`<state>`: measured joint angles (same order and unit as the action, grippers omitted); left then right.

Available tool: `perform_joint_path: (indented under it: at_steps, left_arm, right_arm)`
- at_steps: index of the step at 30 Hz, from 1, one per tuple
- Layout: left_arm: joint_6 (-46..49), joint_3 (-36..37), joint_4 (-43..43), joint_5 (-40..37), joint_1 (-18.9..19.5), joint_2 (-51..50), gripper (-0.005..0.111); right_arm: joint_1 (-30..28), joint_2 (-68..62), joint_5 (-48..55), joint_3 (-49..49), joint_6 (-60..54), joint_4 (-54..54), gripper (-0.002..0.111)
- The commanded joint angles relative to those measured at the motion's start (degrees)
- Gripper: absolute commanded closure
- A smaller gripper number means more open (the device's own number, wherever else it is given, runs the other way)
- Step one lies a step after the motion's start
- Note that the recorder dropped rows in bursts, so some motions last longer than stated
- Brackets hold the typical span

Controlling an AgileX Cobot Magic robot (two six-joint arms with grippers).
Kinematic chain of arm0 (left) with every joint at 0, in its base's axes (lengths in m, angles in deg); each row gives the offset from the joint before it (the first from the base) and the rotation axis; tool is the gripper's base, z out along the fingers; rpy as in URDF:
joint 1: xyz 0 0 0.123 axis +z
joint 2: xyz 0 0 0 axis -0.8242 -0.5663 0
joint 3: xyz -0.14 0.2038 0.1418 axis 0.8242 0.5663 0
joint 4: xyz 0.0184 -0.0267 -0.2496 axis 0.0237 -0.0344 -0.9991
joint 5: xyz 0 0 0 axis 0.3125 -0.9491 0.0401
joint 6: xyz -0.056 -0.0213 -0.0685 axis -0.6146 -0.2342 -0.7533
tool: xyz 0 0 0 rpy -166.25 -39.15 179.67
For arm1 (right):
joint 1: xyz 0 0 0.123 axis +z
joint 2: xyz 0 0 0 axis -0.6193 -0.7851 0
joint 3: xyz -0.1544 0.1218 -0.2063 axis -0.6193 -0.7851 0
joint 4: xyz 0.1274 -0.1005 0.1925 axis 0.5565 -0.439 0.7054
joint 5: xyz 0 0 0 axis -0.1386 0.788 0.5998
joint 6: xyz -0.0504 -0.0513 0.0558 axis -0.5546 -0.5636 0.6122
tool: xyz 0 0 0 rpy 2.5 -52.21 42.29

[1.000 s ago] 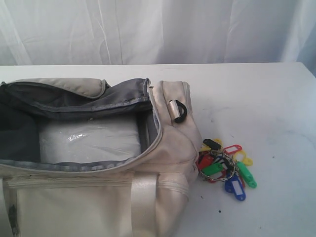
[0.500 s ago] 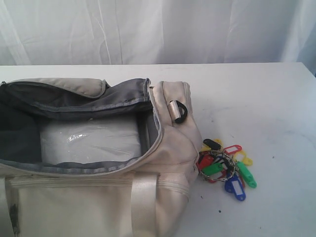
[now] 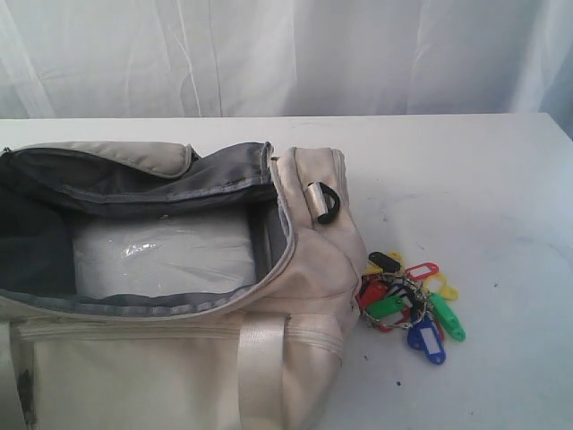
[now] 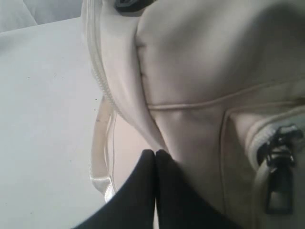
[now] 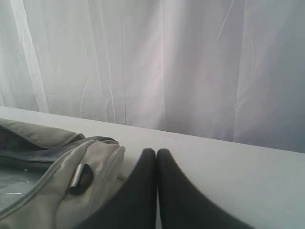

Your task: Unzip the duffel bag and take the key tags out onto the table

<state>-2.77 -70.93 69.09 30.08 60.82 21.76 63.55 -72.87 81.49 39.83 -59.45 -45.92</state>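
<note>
Exterior view
- duffel bag [image 3: 304,269]: cream fabric, lying on the table [image 3: 466,179] at the left, top zipper open, grey lining showing
- clear plastic sheet [image 3: 161,255]: flat on the bag's floor
- D-ring [image 3: 324,204]: black, on the bag's right end
- webbing handle [image 3: 260,367]: draped over the near side
- key tags [image 3: 407,300]: red, green, blue, yellow and black on metal rings, out on the table just beside the bag's right end (label windows too small to read)
- white curtain [image 3: 286,54]: behind the table
- neither arm appears here

Left wrist view
- left gripper [image 4: 155,152]: black fingers pressed together tip to tip, nothing between them, held close to the bag's cream end panel; whether it touches the fabric cannot be told
- zipper pull [image 4: 279,162]: dark metal, on a side pocket

Right wrist view
- right gripper [image 5: 156,151]: fingers closed against each other, empty, held over bare tabletop beside the bag's end with the D-ring, pointing toward the curtain
</note>
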Motion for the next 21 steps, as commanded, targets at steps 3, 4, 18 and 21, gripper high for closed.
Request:
perform_joint_path:
  at_steps: [3, 4, 18, 21]
  left_arm:
    - [0.1, 0.38, -0.91, 0.3, 0.16, 0.28, 0.107]
    - [0.1, 0.38, -0.91, 0.3, 0.16, 0.28, 0.107]
    - [0.1, 0.38, -0.91, 0.3, 0.16, 0.28, 0.107]
    - [0.1, 0.38, -0.91, 0.3, 0.16, 0.28, 0.107]
  right_arm:
    - [-0.35, -0.03, -0.55, -0.42, 0.25, 0.11, 0.108]
    - [-0.35, -0.03, -0.51, -0.42, 0.11, -0.03, 0.108]
    - [-19.03, 17.12, -8.65, -25.55, -1.23, -0.04, 0.108]
    - [-19.03, 18.72, -1.1, -25.55, -2.4, -1.61, 0.108]
